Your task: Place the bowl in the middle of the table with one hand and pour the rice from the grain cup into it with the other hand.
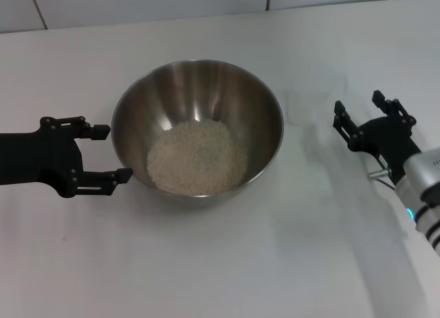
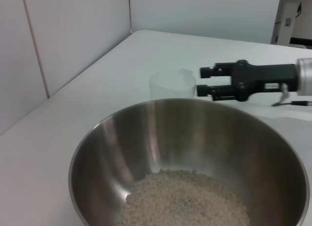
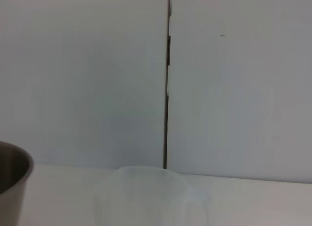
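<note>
The steel bowl [image 1: 197,91] stands in the middle of the white table [image 1: 206,263] and holds a heap of rice [image 1: 197,158]. It also fills the left wrist view [image 2: 161,133], with the rice [image 2: 185,196] inside. My left gripper [image 1: 119,152] is open at the bowl's left wall, with its fingertips beside the rim. The clear grain cup [image 1: 304,106] stands upright and looks empty to the right of the bowl; it also shows in the left wrist view [image 2: 172,86] and the right wrist view [image 3: 146,196]. My right gripper [image 1: 357,101] is open just right of the cup [image 2: 200,80].
A white tiled wall [image 1: 206,2] runs along the table's far edge. The table's front half is bare white surface. The right arm's silver wrist [image 1: 423,174] reaches in from the right edge.
</note>
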### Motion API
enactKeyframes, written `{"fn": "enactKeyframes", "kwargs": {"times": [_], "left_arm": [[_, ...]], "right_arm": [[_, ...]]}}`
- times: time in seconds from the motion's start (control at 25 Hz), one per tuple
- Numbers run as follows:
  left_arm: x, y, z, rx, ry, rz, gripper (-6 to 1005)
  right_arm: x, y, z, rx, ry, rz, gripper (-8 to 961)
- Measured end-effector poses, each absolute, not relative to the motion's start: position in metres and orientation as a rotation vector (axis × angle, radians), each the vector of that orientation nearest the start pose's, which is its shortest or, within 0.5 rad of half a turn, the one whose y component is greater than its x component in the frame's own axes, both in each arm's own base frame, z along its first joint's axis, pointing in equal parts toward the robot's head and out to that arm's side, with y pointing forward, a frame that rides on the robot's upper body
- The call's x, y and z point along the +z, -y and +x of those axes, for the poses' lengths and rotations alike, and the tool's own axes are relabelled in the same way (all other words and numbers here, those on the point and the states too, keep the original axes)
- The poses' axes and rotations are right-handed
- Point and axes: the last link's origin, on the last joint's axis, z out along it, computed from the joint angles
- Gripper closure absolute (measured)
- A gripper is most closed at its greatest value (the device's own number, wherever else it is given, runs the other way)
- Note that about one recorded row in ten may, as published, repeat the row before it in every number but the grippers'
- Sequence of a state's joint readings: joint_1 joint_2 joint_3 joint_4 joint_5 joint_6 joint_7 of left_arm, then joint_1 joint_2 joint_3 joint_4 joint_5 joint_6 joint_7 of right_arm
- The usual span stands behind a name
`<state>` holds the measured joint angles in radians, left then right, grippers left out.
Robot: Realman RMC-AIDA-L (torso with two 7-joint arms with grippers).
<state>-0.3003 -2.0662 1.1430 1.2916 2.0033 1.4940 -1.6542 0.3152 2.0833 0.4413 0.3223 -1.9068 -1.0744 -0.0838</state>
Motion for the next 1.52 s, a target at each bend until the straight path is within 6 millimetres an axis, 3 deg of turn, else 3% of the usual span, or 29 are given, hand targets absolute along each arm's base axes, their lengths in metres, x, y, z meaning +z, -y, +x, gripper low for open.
{"fn": "enactKeyframes", "kwargs": {"times": [0.16, 0.32, 0.52, 0.64, 0.68, 0.72, 0.88, 1.08, 1.52], "left_arm": [[0.029, -0.314, -0.230, -0.236, 0.326, -2.809, 172], [0.029, -0.314, -0.230, -0.237, 0.330, -2.809, 172], [0.029, -0.313, -0.230, -0.238, 0.336, -2.811, 172], [0.029, -0.313, -0.230, -0.237, 0.331, -2.811, 172], [0.029, -0.313, -0.230, -0.236, 0.326, -2.812, 172], [0.028, -0.313, -0.230, -0.235, 0.324, -2.814, 172], [0.026, -0.312, -0.228, -0.231, 0.314, -2.826, 172], [0.025, -0.312, -0.227, -0.229, 0.307, -2.831, 172], [0.025, -0.314, -0.225, -0.229, 0.297, -2.831, 172]], "right_arm": [[-0.065, -0.261, 0.341, 0.566, -0.627, -1.694, 191], [-0.056, -0.240, 0.346, 0.670, -0.652, -1.652, 165], [-0.012, -0.206, 0.340, 0.934, -0.475, -1.571, 133], [0.015, -0.202, 0.336, 1.086, -0.391, -1.646, 120], [0.027, -0.211, 0.334, 1.144, -0.382, -1.753, 120], [0.027, -0.211, 0.334, 1.144, -0.382, -1.753, 120], [0.043, -0.241, 0.325, 1.141, -0.388, -2.030, 120], [0.056, -0.278, 0.299, 0.983, -0.359, -2.420, 121], [0.069, -0.310, 0.272, 0.646, -0.334, -2.645, 121]]}}
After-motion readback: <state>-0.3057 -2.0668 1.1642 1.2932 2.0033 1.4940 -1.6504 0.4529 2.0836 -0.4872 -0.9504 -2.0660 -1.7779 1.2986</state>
